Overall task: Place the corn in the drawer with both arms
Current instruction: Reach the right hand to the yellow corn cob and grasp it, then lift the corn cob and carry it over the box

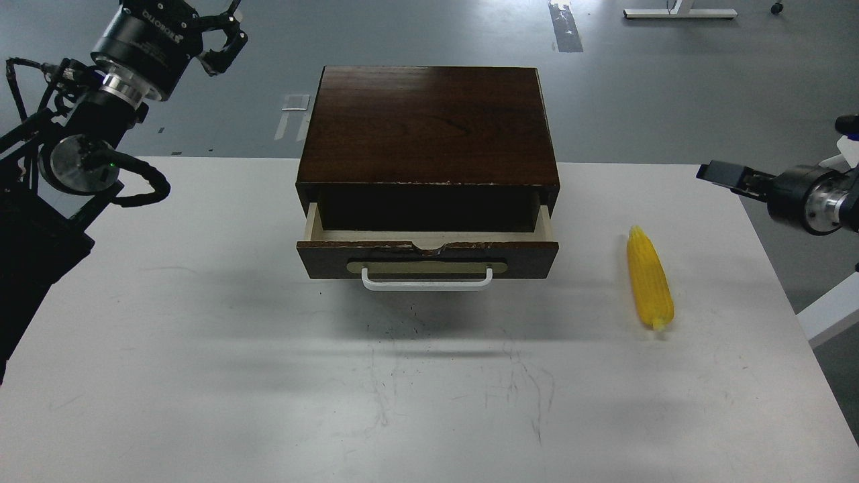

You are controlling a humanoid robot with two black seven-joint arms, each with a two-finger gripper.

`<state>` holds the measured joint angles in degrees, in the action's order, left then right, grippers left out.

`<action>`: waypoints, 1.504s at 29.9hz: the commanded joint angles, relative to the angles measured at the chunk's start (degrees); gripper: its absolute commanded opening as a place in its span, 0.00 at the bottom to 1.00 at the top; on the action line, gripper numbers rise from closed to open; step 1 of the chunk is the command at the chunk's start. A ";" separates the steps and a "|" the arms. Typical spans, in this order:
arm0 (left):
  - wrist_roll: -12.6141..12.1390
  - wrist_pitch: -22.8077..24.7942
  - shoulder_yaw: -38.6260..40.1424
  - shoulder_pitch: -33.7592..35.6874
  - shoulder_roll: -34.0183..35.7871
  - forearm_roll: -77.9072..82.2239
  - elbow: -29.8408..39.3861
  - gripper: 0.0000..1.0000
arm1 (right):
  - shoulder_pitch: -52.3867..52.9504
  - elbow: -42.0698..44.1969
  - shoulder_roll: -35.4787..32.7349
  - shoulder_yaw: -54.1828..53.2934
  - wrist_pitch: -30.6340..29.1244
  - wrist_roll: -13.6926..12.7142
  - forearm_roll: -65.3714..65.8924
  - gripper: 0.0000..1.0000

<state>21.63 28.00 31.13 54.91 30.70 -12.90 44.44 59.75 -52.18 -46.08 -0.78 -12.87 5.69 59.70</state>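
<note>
The yellow corn [649, 278] lies on the white table [201, 349], right of the cabinet, with its pointed end towards the back. The drawer [427, 259] of the dark brown box [429, 124] is pulled partly out; its pale inside shows as a thin strip and looks empty. My left gripper [223, 39] is raised at the far left, off the table's back edge, fingers spread and holding nothing. My right arm comes in at the right edge; its gripper [717, 173] is above the table's right rim, behind the corn, and points left, its fingers too small and dark to read as open or closed.
The white bar handle [427, 284] juts out from the drawer front. The floor beyond the table holds a white desk base [679, 12] at the back. A white edge [829, 308] stands just right of the table.
</note>
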 commanded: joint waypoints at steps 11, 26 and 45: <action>0.08 0.00 0.78 -1.03 0.24 0.07 -1.28 0.98 | -0.42 4.71 12.50 9.91 3.02 0.28 0.15 0.75; 0.08 0.00 1.13 -0.95 0.24 0.07 -1.28 0.98 | -1.92 5.34 13.73 15.11 6.45 0.37 0.15 0.70; 0.08 0.00 1.04 -0.77 2.87 0.42 0.03 0.98 | 5.71 1.65 9.09 13.70 7.77 0.19 -0.55 0.00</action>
<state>21.77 28.00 32.26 54.05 32.51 -12.62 43.85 61.64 -48.13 -34.77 13.51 -5.39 5.46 59.31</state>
